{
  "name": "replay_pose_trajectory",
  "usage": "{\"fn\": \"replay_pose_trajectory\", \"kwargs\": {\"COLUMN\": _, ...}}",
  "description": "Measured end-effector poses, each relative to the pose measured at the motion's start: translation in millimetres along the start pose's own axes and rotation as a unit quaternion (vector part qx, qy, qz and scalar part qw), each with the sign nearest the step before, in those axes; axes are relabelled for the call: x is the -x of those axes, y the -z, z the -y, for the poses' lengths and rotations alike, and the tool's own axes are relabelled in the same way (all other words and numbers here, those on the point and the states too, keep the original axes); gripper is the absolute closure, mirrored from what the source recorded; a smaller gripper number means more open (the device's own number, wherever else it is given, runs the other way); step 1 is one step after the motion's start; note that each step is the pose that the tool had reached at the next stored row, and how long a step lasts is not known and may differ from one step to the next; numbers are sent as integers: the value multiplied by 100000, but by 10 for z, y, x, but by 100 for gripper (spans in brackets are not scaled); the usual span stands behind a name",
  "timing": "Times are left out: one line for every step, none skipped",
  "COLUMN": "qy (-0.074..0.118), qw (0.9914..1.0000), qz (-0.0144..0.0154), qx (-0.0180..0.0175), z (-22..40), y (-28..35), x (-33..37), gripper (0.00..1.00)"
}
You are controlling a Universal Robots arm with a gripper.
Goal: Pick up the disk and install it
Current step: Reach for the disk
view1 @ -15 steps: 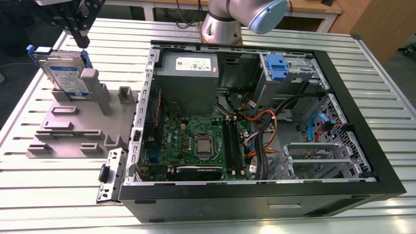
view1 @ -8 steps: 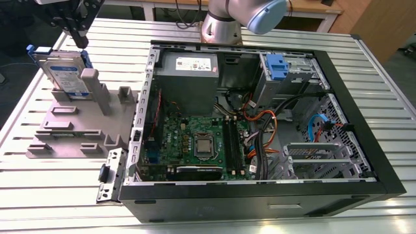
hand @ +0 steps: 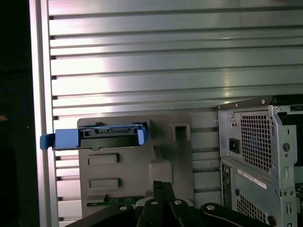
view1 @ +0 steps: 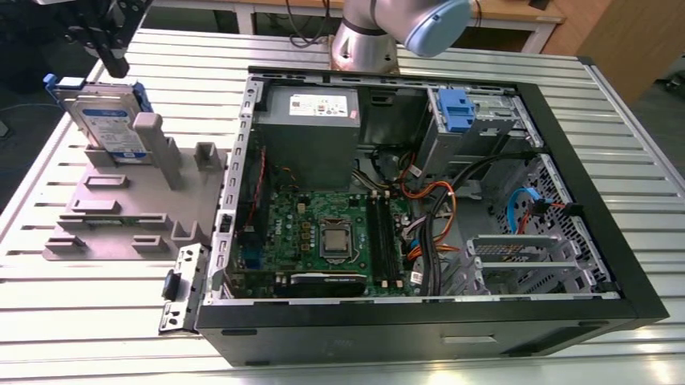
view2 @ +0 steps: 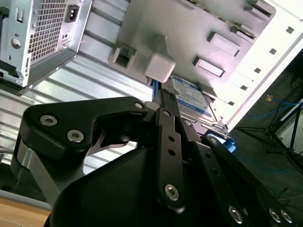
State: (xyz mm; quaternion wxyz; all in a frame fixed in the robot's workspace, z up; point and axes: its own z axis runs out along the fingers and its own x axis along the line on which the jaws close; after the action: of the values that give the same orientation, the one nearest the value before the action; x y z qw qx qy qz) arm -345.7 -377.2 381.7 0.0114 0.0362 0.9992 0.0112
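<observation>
Exterior view puts our gripper (view1: 111, 66), closed and empty, above the upright disk (view1: 107, 124); descending unopened, we risk ramming its blue bracket (view1: 66, 83).

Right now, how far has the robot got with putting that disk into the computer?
Barely started. Done: nothing that shows; the disk stands upright in its grey stand, outside the open computer. In hand: the gripper hangs right above the disk, which is not yet lifted. Left: picking it up, carrying it over and fitting it inside the computer.
</observation>
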Motion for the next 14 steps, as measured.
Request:
{"fn": "replay_pose_trajectory", "kwargs": {"qy": 1, "qw": 100000, "qz": -43, "qx": 0, "z": 1, "y": -1, "x": -18, "gripper": 89}}
{"fn": "replay_pose_trajectory", "kwargs": {"qy": -2, "qw": 100000, "qz": -96, "qx": -5, "z": 2, "y": -2, "x": -36, "gripper": 89}}
{"fn": "replay_pose_trajectory", "kwargs": {"qy": -2, "qw": 100000, "qz": -148, "qx": -8, "z": 4, "y": -3, "x": -53, "gripper": 89}}
{"fn": "replay_pose_trajectory", "kwargs": {"qy": -4, "qw": 100000, "qz": -203, "qx": -9, "z": 5, "y": -4, "x": -71, "gripper": 89}}
{"fn": "replay_pose_trajectory", "kwargs": {"qy": -2, "qw": 100000, "qz": -260, "qx": -15, "z": 6, "y": -5, "x": -88, "gripper": 89}}
{"fn": "replay_pose_trajectory", "kwargs": {"qy": -4, "qw": 100000, "qz": -315, "qx": -18, "z": 6, "y": -5, "x": -104, "gripper": 89}}
{"fn": "replay_pose_trajectory", "kwargs": {"qy": -9, "qw": 99999, "qz": -362, "qx": -24, "z": 6, "y": -5, "x": -118, "gripper": 89}}
{"fn": "replay_pose_trajectory", "kwargs": {"qy": -10, "qw": 99999, "qz": -397, "qx": -24, "z": 7, "y": -6, "x": -125, "gripper": 89}}
{"fn": "replay_pose_trajectory", "kwargs": {"qy": -8, "qw": 99999, "qz": -398, "qx": -24, "z": 7, "y": -6, "x": -125, "gripper": 89}}
{"fn": "replay_pose_trajectory", "kwargs": {"qy": -4, "qw": 99999, "qz": -402, "qx": -25, "z": 7, "y": -6, "x": -125, "gripper": 89}}
{"fn": "replay_pose_trajectory", "kwargs": {"qy": -4, "qw": 99999, "qz": -405, "qx": -25, "z": 7, "y": -6, "x": -125, "gripper": 89}}
{"fn": "replay_pose_trajectory", "kwargs": {"qy": -8, "qw": 99999, "qz": -407, "qx": -25, "z": 7, "y": -6, "x": -125, "gripper": 89}}
{"fn": "replay_pose_trajectory", "kwargs": {"qy": -7, "qw": 99999, "qz": -411, "qx": -27, "z": 7, "y": -6, "x": -126, "gripper": 89}}
{"fn": "replay_pose_trajectory", "kwargs": {"qy": -10, "qw": 99999, "qz": -412, "qx": -26, "z": 7, "y": -6, "x": -126, "gripper": 89}}
